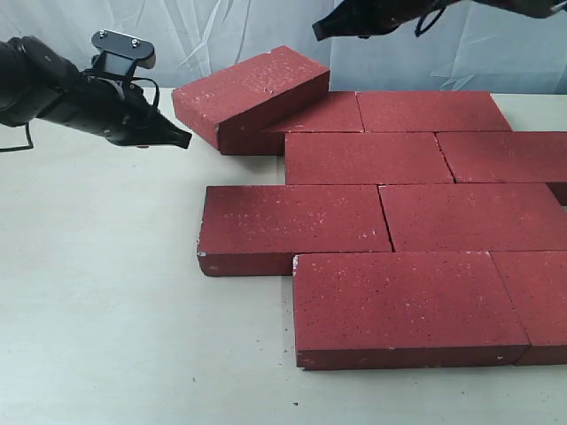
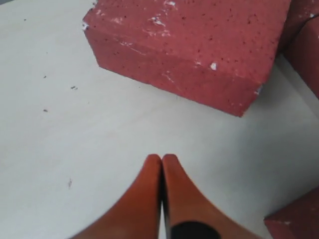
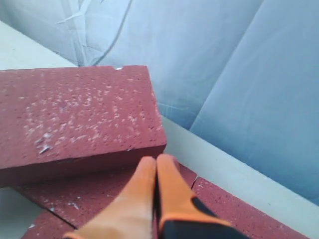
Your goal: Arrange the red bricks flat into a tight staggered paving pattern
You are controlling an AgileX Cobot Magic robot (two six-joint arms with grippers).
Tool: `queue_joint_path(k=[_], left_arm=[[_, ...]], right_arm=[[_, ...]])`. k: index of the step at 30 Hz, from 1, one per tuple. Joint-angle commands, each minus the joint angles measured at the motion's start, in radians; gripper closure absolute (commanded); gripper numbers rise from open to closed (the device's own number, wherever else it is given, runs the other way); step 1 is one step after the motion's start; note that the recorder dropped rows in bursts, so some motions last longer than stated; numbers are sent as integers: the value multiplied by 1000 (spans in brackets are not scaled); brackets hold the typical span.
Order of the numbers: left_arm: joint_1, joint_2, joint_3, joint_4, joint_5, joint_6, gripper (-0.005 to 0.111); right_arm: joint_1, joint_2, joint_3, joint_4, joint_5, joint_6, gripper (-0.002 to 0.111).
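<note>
Several red bricks (image 1: 390, 212) lie flat in staggered rows on the right half of the table. One more red brick, the tilted brick (image 1: 252, 88), rests askew on a flat brick (image 1: 310, 124) at the pattern's far left corner, its left end low. My left gripper (image 1: 182, 139) is shut and empty, just left of that brick's low end (image 2: 189, 45); its fingers (image 2: 162, 162) point at the brick's side with bare table between. My right gripper (image 1: 319, 31) is shut and empty, above the far right end of the tilted brick (image 3: 79, 114).
The pale table (image 1: 97, 301) stretches open to the left and front of the bricks. A blue-white cloth backdrop (image 1: 266, 27) hangs behind the table's far edge. The nearer brick rows run off the right edge of the exterior view.
</note>
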Motion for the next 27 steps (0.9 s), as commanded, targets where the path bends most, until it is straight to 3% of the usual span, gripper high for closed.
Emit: queue_joint_path(k=[1, 7, 12, 27], left_arm=[[1, 64, -101, -9, 73, -3, 107], [1, 104, -162, -9, 115, -6, 107], [1, 106, -162, 7, 117, -6, 107], [-1, 162, -212, -12, 149, -6, 107]], right_arm=[[-30, 187, -292, 14, 214, 13, 109], [-41, 378, -551, -26, 223, 71, 109], [-41, 482, -658, -60, 217, 85, 109], [-41, 536, -680, -50, 224, 97, 109]])
